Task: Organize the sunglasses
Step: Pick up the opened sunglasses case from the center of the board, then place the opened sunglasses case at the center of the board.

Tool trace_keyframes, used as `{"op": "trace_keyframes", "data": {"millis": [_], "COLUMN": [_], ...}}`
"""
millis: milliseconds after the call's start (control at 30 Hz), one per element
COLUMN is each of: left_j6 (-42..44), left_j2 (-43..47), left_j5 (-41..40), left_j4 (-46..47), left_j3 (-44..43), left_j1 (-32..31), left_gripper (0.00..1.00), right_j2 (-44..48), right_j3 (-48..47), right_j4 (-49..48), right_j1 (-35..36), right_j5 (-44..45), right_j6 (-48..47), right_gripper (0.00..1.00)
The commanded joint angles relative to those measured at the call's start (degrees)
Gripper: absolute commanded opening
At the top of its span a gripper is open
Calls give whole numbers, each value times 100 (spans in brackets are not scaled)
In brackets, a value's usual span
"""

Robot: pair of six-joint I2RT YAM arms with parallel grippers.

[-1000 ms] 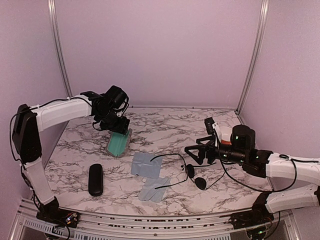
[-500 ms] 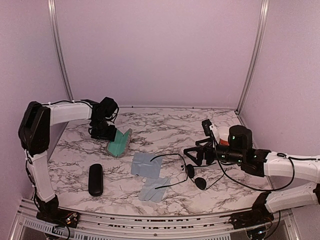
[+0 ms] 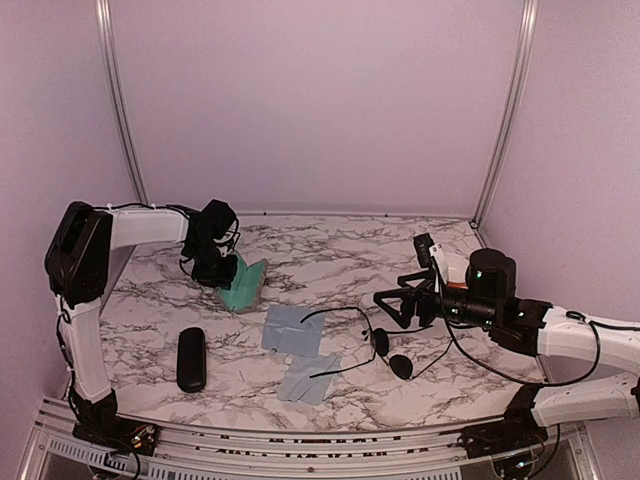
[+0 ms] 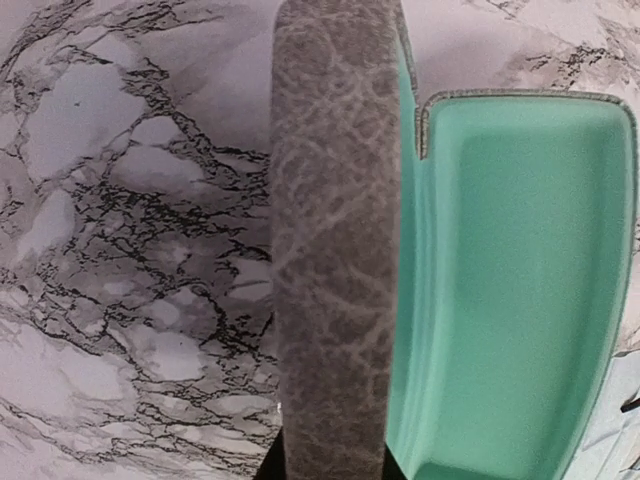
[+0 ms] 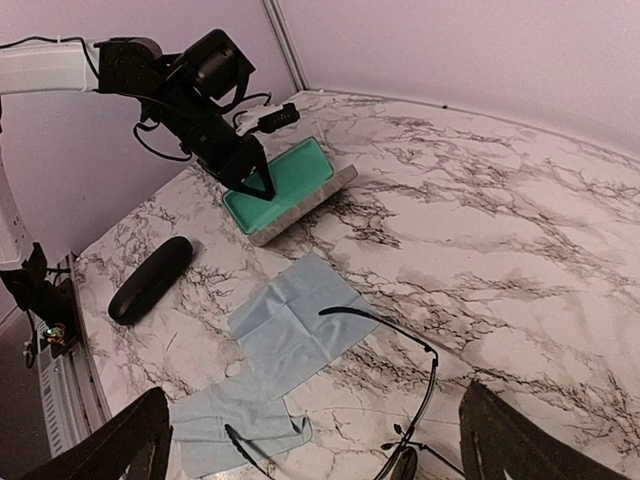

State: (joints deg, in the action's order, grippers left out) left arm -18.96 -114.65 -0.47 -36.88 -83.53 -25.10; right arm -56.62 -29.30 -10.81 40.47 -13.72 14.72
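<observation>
From above, the left gripper (image 3: 222,270) nips the open grey case (image 3: 243,287), and the sunglasses (image 3: 381,343) lie on the table (image 3: 330,250) near the right gripper (image 3: 385,308). Left wrist: the thin rim (image 4: 335,250) sits between its jaws and could slip out. Right wrist: those jaws are wide open and empty; a clumsy grab might bend the sunglasses.

Table (image 3: 330,250): smooth marble-pattern top with a low sheen. Grey case (image 4: 330,250): rough, crackled leather-look outside; its mint lining (image 4: 510,280) is smooth and matt. Black oval case (image 3: 191,358): glossy shell. Pale blue cloths (image 5: 290,320): soft, creased fabric. Sunglasses (image 3: 381,342): thin black wire frame, dark lenses.
</observation>
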Motion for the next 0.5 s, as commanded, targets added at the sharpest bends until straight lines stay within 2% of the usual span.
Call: {"op": "trace_keyframes", "data": {"millis": [0,200,333,467], "left_j6": [101,402,737,874], "left_j2": [601,887,789,695], "left_j5": [-497,-1666,-2691,-3083], "left_j4": [-108,-600,-981,-1062], "left_j3": [62,15,-13,187], "left_j1": [17,-178,-526,-805], "left_gripper": [13,12,13,13], "right_j2": [103,-45,-180,-206], "right_j3": [38,49,41,73], "right_j4": [64,-106,-170,-200], "right_j1": [-43,-39,-39,-39], "right_j5": [127,94,23,-11], "right_j6": [-63,-48,-2,8], "right_gripper": [97,97,97,97]}}
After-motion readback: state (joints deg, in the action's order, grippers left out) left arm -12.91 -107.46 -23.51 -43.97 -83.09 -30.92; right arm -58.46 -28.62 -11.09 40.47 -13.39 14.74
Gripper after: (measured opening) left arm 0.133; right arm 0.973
